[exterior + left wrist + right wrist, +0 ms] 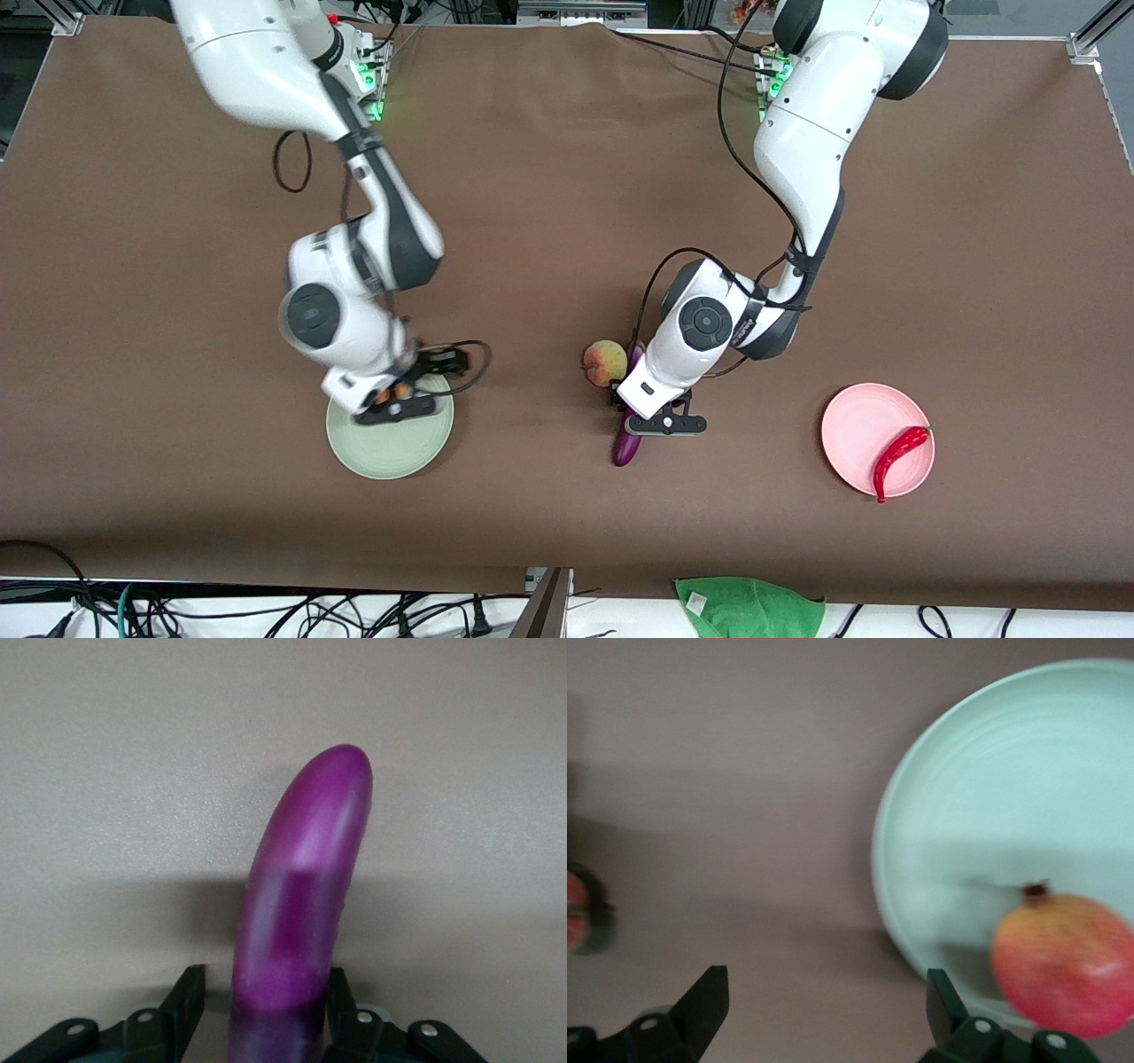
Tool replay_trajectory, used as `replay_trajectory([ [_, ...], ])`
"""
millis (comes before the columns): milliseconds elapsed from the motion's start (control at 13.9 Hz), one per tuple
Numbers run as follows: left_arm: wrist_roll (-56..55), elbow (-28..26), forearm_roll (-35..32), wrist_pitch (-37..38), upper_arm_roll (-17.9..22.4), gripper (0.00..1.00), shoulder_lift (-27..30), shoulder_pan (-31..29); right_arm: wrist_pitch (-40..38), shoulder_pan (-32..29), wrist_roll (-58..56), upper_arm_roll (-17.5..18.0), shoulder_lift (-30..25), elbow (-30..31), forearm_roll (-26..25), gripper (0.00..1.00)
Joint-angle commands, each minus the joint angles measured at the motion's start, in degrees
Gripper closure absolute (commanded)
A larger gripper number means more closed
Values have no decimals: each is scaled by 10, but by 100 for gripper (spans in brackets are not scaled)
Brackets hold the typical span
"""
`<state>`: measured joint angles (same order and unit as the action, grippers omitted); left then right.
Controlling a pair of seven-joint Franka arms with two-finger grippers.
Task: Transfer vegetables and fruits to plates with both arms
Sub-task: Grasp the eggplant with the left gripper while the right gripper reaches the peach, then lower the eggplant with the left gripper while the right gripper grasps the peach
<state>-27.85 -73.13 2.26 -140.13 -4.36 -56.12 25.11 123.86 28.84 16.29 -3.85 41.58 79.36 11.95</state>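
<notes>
The purple eggplant lies on the brown table beside the peach. My left gripper is low over the eggplant's middle. In the left wrist view the open gripper straddles the eggplant; one finger touches it and the other stands a little apart. My right gripper is over the edge of the pale green plate, open and empty. The red pomegranate lies on the green plate beside one finger, mostly hidden under the hand in the front view. The red chili lies on the pink plate.
A green cloth lies past the table's edge nearest the front camera. Cables run along that edge. The pink plate sits toward the left arm's end, the green plate toward the right arm's end.
</notes>
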Motion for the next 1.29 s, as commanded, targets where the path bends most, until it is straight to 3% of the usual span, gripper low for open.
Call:
replay_trajectory([
  [0, 2, 19, 2, -2, 9, 74, -3, -4, 53, 50, 141, -5, 22, -14, 4, 1],
  [215, 16, 19, 3, 15, 5, 88, 19, -38, 137, 103, 260, -6, 52, -15, 4, 1],
  [430, 60, 33, 4, 79, 3, 88, 43, -66, 210, 142, 347, -9, 88, -30, -1, 1],
  [717, 272, 52, 6, 167, -17, 87, 60, -174, 242, 166, 421, -11, 127, -76, -2, 1],
  [1220, 440, 40, -2, 173, -10, 84, 62, -275, 292, 178, 439, -12, 154, -84, -3, 1],
])
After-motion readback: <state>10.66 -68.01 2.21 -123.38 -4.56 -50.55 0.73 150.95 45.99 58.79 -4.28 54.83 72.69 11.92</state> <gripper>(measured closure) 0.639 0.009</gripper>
